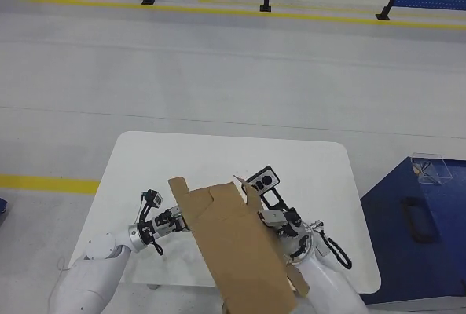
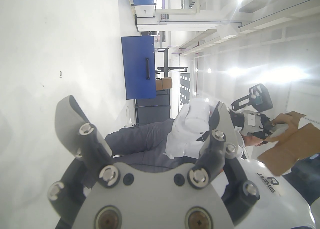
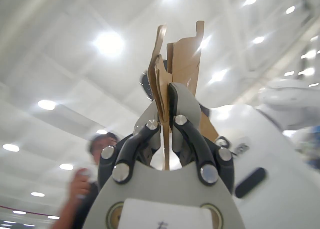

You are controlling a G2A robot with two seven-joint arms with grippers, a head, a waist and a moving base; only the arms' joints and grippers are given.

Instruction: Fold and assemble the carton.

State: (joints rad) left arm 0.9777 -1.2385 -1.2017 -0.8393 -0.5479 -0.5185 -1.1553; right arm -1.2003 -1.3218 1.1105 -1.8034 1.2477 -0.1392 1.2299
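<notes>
A flat brown carton (image 1: 236,239) is held up off the white table (image 1: 217,157), tilted toward the camera in the top view. My right gripper (image 3: 165,95) is shut on the carton's (image 3: 185,62) folded edge, with the cardboard pinched between both fingers. In the top view the right gripper (image 1: 266,210) sits at the sheet's right edge. My left gripper (image 2: 147,115) is open with nothing between its fingers; it stands just left of the carton, by the sheet's left edge (image 1: 174,220). The left wrist view shows the right gripper and a corner of the carton (image 2: 287,145) farther off.
A blue cabinet (image 1: 421,228) stands right of the table, with a clear plastic holder (image 1: 431,166) on top. The table's far half is bare white surface. Yellow floor lines (image 1: 36,183) run at the left and far back.
</notes>
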